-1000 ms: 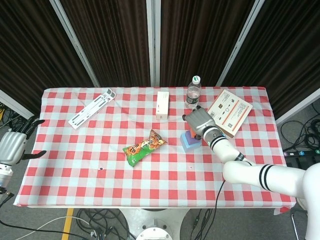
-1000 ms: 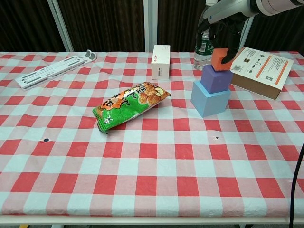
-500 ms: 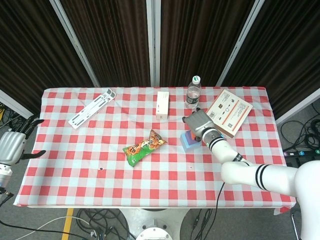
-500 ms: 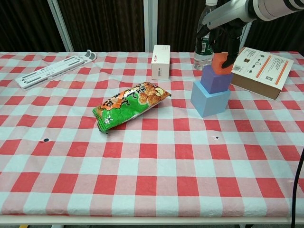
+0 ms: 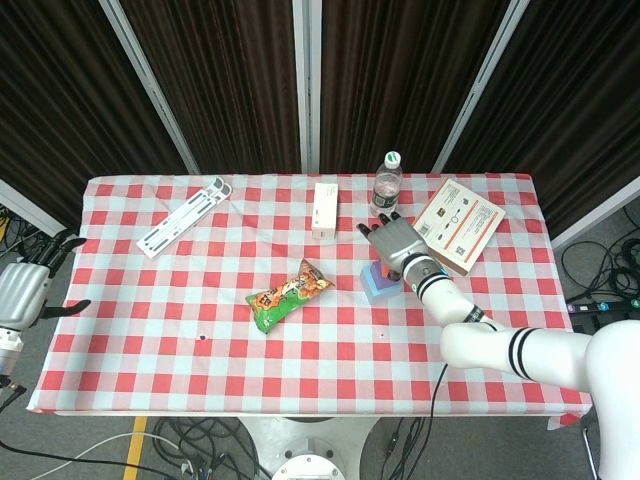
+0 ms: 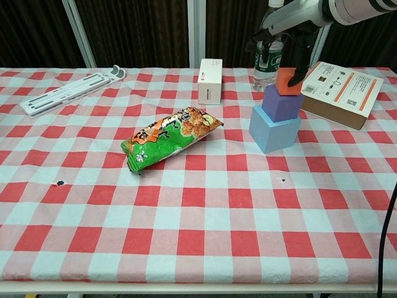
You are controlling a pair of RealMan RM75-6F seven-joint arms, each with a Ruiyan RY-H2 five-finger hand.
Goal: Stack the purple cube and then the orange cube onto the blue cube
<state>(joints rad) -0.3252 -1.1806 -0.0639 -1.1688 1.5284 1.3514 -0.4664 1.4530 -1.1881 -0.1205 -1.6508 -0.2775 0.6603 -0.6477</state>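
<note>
Orange cube sits atop purple cube on blue cube, tower complete; right hand hovers above, fingers spread, empty, apparently to avoid toppling it.

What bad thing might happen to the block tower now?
The right hand hangs spread close over the orange cube; pulling away carelessly, a finger might clip it off the purple cube. The orange cube also seems to sit toward the right edge, so a nudge could topple it toward the flat box beside the blue cube.
</note>
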